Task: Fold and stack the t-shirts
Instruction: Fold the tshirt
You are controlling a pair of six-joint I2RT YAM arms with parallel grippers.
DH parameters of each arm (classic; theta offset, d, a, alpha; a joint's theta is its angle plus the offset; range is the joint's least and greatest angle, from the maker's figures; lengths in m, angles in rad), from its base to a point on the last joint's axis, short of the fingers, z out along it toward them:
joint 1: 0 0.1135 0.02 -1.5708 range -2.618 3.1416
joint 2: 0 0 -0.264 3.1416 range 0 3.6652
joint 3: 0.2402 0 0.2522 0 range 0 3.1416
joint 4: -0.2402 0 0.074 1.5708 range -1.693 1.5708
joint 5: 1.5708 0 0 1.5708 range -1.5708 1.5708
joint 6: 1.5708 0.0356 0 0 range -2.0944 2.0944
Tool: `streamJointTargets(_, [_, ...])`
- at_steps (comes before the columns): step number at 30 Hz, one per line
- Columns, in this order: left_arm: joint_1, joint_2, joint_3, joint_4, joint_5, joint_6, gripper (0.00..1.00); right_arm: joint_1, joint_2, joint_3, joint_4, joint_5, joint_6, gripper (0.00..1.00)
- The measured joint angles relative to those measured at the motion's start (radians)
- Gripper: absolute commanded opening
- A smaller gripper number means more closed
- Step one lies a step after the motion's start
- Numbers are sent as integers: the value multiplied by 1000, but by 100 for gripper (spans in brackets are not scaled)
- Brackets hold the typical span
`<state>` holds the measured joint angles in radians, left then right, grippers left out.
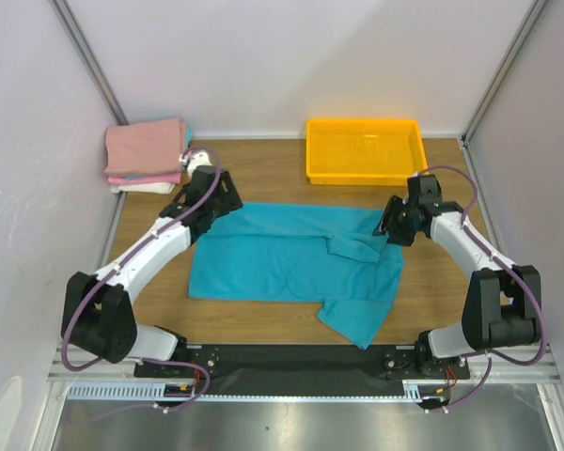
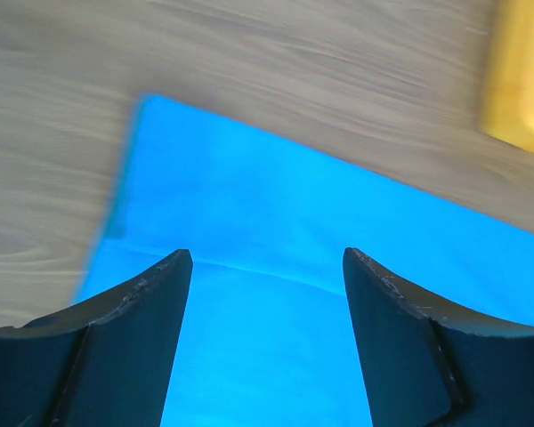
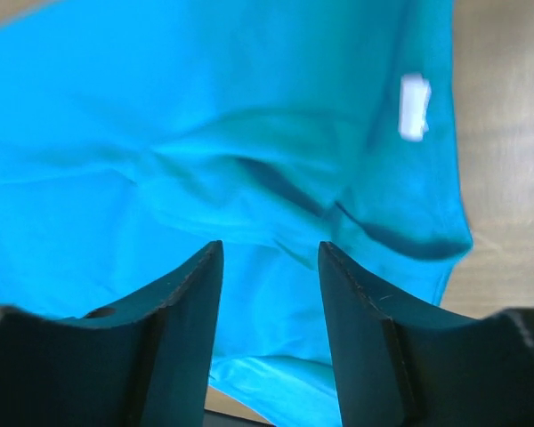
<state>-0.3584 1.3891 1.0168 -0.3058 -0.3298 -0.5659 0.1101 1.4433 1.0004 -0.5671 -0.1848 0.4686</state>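
A teal t-shirt [image 1: 296,263] lies partly folded on the middle of the wooden table, one part trailing toward the near edge. My left gripper [image 1: 207,212] hovers open over its far left corner; in the left wrist view the shirt [image 2: 276,231] fills the space between the fingers and nothing is held. My right gripper [image 1: 392,228] hovers open over the shirt's far right edge; the right wrist view shows rumpled cloth [image 3: 205,160] and a white label [image 3: 413,105]. A stack of folded pink and white shirts [image 1: 148,153] sits at the far left.
A yellow bin [image 1: 365,150] stands at the far right of the table. White walls close in the left, right and back. A black rail [image 1: 291,357] runs along the near edge between the arm bases.
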Motion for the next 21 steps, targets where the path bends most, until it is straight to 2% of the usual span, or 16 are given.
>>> streamJointTargets(5, [-158,31,-3,64,58,-85,75,0,-74,-149,33,11,58,54])
streamJointTargets(13, [-380,279,13,194,156,-256,72,-3,-212,-276,130,15,120,48])
streamJointTargets(21, [-462,455,85,322,225,-372,70,-16,-211,-355,196,-2,134,47])
